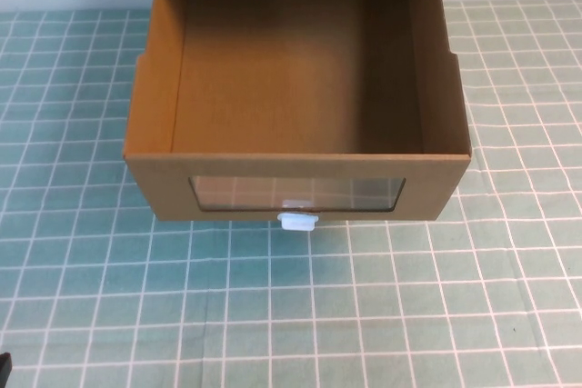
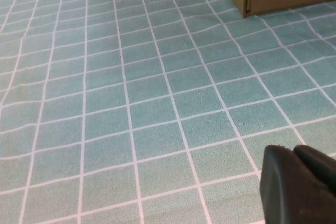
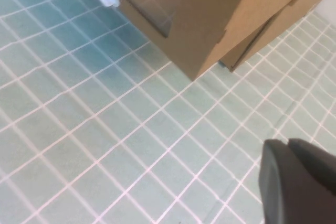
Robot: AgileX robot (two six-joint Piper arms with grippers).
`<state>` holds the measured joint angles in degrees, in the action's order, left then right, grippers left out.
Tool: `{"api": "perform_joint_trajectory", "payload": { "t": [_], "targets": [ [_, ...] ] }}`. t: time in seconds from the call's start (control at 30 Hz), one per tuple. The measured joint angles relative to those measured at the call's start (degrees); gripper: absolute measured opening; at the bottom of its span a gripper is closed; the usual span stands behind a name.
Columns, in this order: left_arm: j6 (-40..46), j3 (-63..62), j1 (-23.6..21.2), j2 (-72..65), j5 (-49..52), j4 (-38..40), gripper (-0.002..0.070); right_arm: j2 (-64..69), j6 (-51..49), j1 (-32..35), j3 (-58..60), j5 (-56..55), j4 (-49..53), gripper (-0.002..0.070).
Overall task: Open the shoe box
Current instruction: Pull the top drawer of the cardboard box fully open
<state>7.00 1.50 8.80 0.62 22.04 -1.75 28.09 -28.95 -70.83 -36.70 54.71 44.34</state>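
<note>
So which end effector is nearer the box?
Right, probably. The right end effector hangs near a front corner of the box; the left end effector sits farther off over the mat.

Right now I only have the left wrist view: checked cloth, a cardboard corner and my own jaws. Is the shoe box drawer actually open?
Observer: Yes. In the high view the shoe box drawer is pulled out toward the robot, and it is empty.
Operator: Is there anything to grab on its front?
Observer: A white handle sits at the bottom middle, just under a clear window.
Operator: My left gripper is over the cloth, well away from the drawer's front left corner, jaws shut. Where is the right one?
Observer: The right gripper hovers over the checked cloth near the drawer's front right corner. It is apart from the drawer, with its jaws shut on nothing.
</note>
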Motion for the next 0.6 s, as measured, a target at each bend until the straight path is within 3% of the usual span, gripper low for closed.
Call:
{"api": "perform_joint_trajectory", "payload": {
  "t": [0.17, 0.47, 0.6],
  "targets": [
    [0.00, 0.00, 0.00, 0.00, 0.00, 0.00, -0.0005, -1.73, 0.00, 8.43, 0.00, -1.17, -1.20, -0.0013],
    [0.00, 0.00, 0.00, 0.00, 0.00, 0.00, -0.0005, -4.33, -1.08, 42.40, 0.00, -8.69, -22.47, -0.0013],
    [0.00, 0.00, 0.00, 0.00, 0.00, 0.00, -0.0005, -4.33, -1.17, 51.77, 0.00, -11.62, -30.94, -0.0013]
  ]
}}
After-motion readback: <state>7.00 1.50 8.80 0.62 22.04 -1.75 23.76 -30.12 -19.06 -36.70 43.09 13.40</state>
